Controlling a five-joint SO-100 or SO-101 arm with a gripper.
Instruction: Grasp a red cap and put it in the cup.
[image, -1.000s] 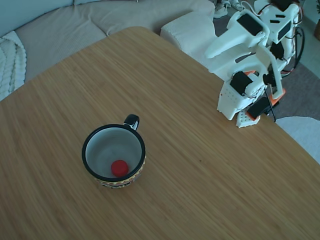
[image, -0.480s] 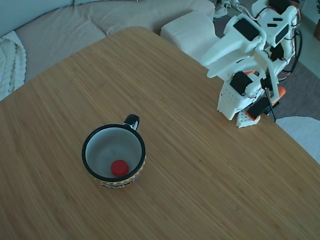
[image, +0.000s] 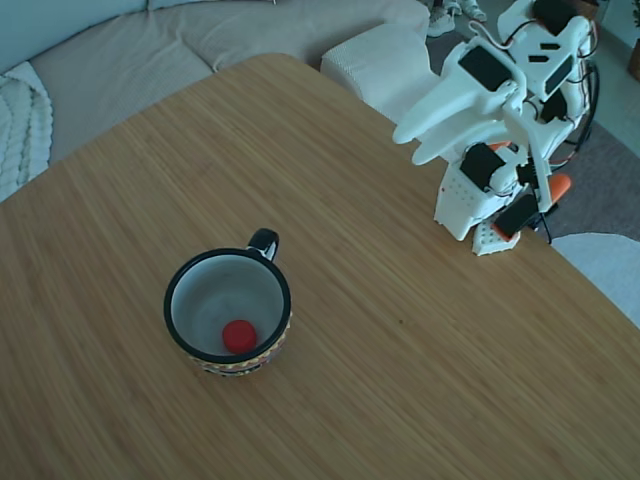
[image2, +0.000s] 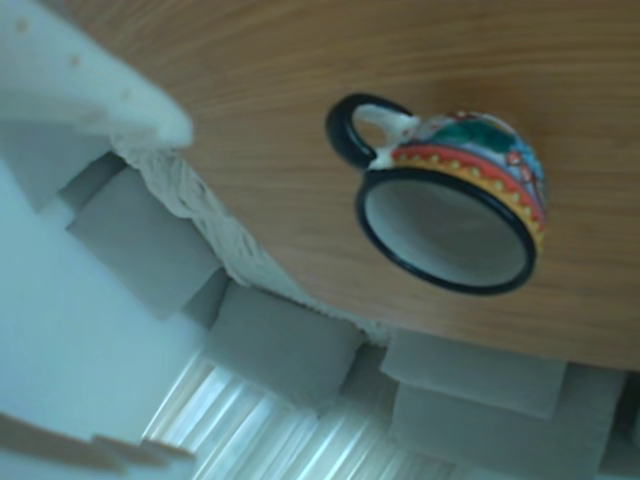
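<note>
Lying in the cup (image: 228, 311) toward the table's (image: 420, 380) near-left part — red cap (image: 238, 336). Hanging folded over the far-right edge, well apart — gripper (image: 410, 145), empty, jaw part open.

Wooden table (image: 400, 350) is lying mostly bare in fixed view; only obstacle on it is the cup (image: 228, 310), standing upright left of centre, handle pointing up-frame, mouth facing up w/ nothing over it. Arm base (image: 470, 205) is sitting at the right edge, well apart from cup. Gripper (image: 415, 140) is hanging above the table near the base. Sofa (image: 150, 50) is bordering the far edge.
</note>
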